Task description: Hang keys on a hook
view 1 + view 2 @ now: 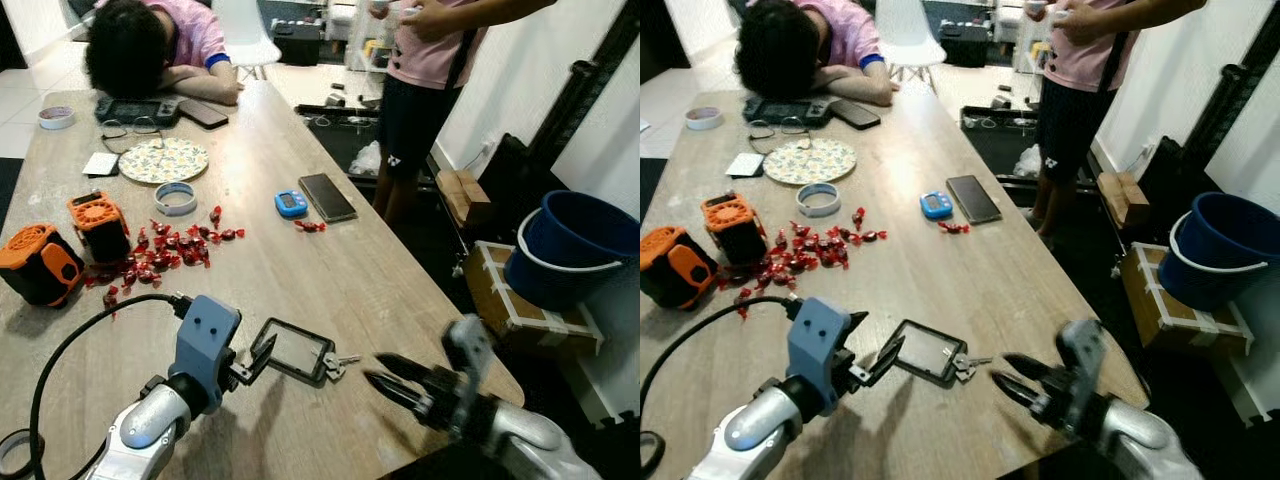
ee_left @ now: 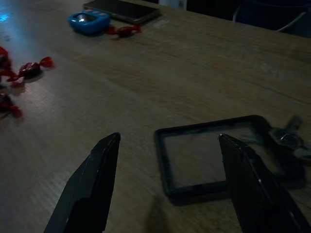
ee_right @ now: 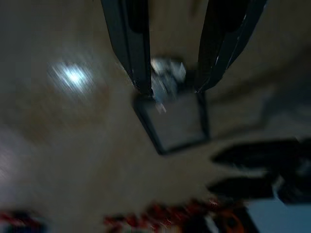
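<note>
**Spotter:** Start with the big things. What do you have?

**Me:** A long wooden table [image 1: 330, 270] runs away from me toward twelve o'clock. At its far end a person in pink [image 1: 150, 45] is slumped with head on folded arms, and a second person [image 1: 425, 90] stands off the edge at about one o'clock. Off the table at three o'clock I see a blue bucket [image 1: 575, 250] sitting on a cardboard box [image 1: 515, 305].

**Spotter:** And on the tabletop?

**Me:** At nine o'clock, two orange-and-black devices [image 1: 60, 250], with a scatter of red wrapped candies [image 1: 165, 250] just beside them. Toward eleven there's a patterned plate [image 1: 163, 160] and a roll of tape [image 1: 175, 198]. Near the middle, a dark phone [image 1: 327, 197] with a small blue timer [image 1: 291, 204] just beside it.

**Spotter:** The keys?

**Me:** The keys [image 1: 338, 364] lie flat on the table at the near edge, about six o'clock, attached to a black-framed square tag [image 1: 295, 351]. They're between my two grippers.

**Spotter:** Gripper states?

**Me:** My left gripper [image 2: 167, 182] is spread wide and holding nothing; one finger overlaps the tag's frame in the left wrist view, and I cannot tell whether it touches. My right gripper [image 1: 390, 380] is just beside the keys, fingers parted and empty, tips pointing at the key ring. The right wrist view is blurred, though the keys show between the fingers [image 3: 133, 43].
</note>
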You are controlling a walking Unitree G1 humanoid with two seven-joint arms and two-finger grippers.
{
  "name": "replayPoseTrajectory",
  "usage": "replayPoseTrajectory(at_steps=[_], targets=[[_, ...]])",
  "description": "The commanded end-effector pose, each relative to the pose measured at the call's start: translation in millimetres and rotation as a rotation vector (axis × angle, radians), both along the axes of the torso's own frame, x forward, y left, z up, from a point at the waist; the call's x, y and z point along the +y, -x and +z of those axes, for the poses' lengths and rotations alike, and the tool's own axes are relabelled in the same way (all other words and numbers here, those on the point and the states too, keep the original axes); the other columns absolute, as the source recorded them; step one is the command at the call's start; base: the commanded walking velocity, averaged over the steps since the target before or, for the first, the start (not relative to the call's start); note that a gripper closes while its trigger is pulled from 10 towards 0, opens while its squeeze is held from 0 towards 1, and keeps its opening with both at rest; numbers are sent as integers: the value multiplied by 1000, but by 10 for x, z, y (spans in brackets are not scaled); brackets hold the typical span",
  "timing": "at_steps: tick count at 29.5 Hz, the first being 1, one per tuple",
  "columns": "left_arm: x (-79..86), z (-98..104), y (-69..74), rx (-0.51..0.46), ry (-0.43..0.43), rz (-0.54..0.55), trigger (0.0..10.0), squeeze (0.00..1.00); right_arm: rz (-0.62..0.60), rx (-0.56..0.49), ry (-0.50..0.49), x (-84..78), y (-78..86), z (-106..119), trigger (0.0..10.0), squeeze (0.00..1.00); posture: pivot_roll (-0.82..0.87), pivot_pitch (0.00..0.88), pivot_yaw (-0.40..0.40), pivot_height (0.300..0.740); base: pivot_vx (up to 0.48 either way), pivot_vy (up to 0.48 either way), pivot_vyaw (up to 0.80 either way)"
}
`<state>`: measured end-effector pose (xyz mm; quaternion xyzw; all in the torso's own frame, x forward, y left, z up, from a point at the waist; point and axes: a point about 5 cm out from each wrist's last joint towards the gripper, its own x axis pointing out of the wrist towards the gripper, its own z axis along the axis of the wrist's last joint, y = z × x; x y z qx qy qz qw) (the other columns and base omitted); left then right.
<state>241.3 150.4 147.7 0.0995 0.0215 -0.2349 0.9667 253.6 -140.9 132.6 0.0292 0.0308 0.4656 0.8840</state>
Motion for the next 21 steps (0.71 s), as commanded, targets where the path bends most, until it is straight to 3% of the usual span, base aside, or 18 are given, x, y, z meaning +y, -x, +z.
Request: replayPoseTrajectory(at_steps=[1, 5, 9, 18, 21], targets=[[7, -14, 42, 14, -12, -2, 10000, 0, 10, 37, 19, 5, 23, -80, 10000, 0, 78, 148, -43, 740, 0, 0, 0], [37, -22, 74, 21, -13, 21, 10000, 0, 85, 46, 12, 170, -15, -80, 10000, 0, 102, 150, -59, 740, 0, 0, 0], [45, -30, 92, 25, -12, 28, 10000, 0, 104, 56, 17, 203, -13, -100, 10000, 0, 107, 152, -68, 740, 0, 0, 0], [51, -39, 124, 31, -7, 39, 10000, 0, 115, 94, 45, 139, 83, -183, 10000, 0, 112, 155, -76, 740, 0, 0, 0], [38, -51, 129, 37, -6, 36, 10000, 0, 90, 103, 61, 36, 128, -185, 10000, 0, 104, 159, -83, 740, 0, 0, 0]])
